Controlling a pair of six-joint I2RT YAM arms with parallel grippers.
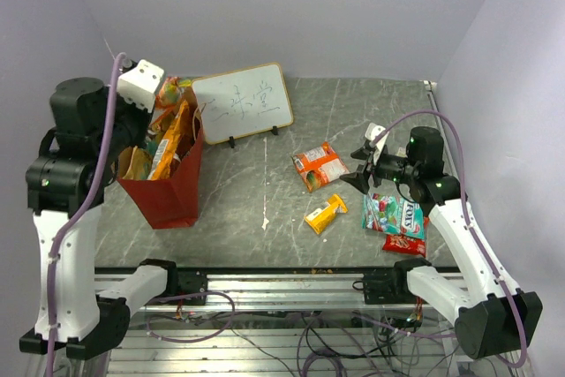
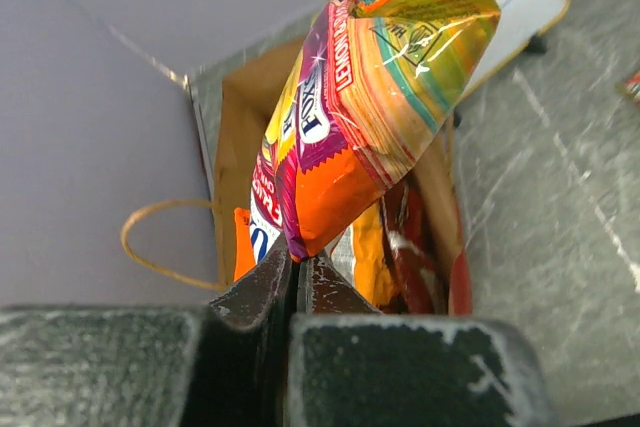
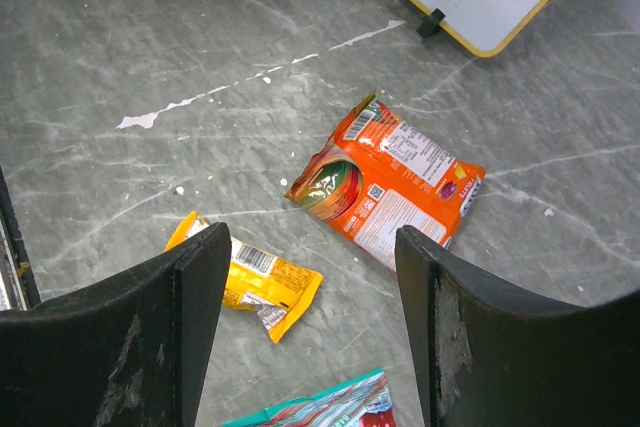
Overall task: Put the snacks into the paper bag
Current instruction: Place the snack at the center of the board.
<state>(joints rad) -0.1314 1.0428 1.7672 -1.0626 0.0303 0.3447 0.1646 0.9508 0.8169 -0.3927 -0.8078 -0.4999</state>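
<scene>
The red paper bag (image 1: 172, 192) stands at the table's left, and its brown inside (image 2: 238, 127) holds several snacks (image 2: 400, 247). My left gripper (image 2: 297, 262) is shut on the bottom corner of an orange and purple snack packet (image 2: 370, 97), which hangs over the bag's mouth. My right gripper (image 1: 357, 169) hovers open and empty above the table (image 3: 312, 242). Below it lie an orange packet (image 3: 390, 182), a small yellow pack (image 3: 255, 277) and the edge of a teal-white candy bag (image 3: 320, 412). A small red pack (image 1: 404, 243) lies beside the candy bag (image 1: 393, 212).
A white framed board with writing (image 1: 243, 103) stands behind the bag, right of its top edge. One of the bag's thin loop handles (image 2: 150, 237) hangs out on its left. The purple walls close in on the left, back and right.
</scene>
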